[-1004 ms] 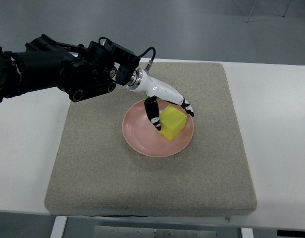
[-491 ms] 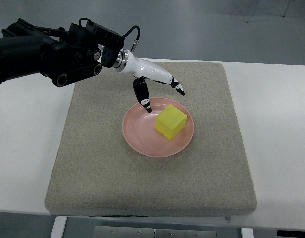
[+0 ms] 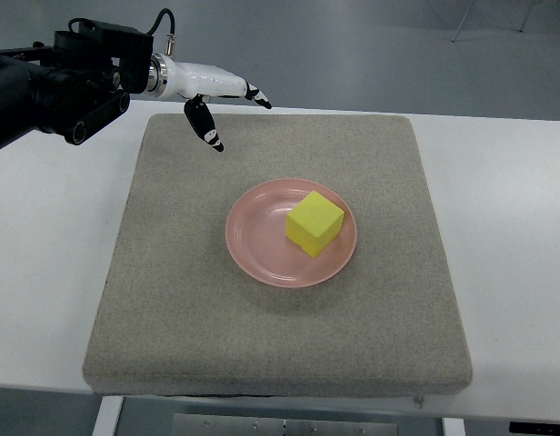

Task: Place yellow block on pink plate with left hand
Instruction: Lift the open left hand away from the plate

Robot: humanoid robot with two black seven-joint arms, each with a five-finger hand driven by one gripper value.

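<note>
The yellow block (image 3: 315, 222) sits on the pink plate (image 3: 258, 238), toward its right half, with nothing touching it. My left hand (image 3: 233, 116) hangs above the far left corner of the grey mat, well clear of the plate, its white fingers spread and holding nothing. Its black arm comes in from the upper left edge. The right arm does not show.
The plate rests near the middle of a square grey mat (image 3: 171, 300) on a white table (image 3: 507, 227). Grey floor lies beyond the table's far edge.
The left hand let go of the yellow block on the plate, then lifted and drew back up and to the left, away from the plate. The block stayed where it was set.
</note>
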